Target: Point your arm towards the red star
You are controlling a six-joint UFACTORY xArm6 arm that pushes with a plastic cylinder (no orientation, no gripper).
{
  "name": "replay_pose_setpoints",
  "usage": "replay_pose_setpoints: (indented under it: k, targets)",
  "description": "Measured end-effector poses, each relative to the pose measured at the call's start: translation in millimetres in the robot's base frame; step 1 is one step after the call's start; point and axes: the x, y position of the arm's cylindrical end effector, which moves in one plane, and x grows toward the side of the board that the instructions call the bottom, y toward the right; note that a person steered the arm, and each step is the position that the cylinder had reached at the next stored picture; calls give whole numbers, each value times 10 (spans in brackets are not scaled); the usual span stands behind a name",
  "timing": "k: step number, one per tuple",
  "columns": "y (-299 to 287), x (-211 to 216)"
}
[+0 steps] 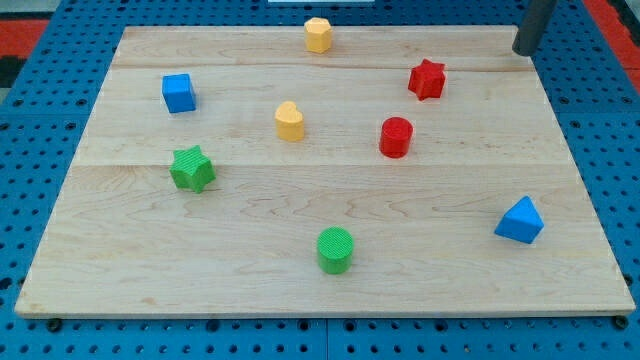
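Wooden board (330, 215), unlabelled red star (426, 79)

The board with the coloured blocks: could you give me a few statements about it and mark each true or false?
1. My tip is touching the red star. False: it stands apart, toward the view's top right of the star.
2. The red cylinder lies below and left of the red star. True.
3. Both blue blocks sit on the view's left. False: the blue cube is left, the blue triangle is right.
4. The green cylinder is nearest the view's bottom. True.
5. There are two yellow blocks. True: and.
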Motion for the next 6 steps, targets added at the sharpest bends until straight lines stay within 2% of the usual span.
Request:
replay_pose_setpoints:
  k: [3,4,5,6]
  targets:
    - [-181,171]
    - [-669,585]
    - [-1279,743]
    - [-1704,651]
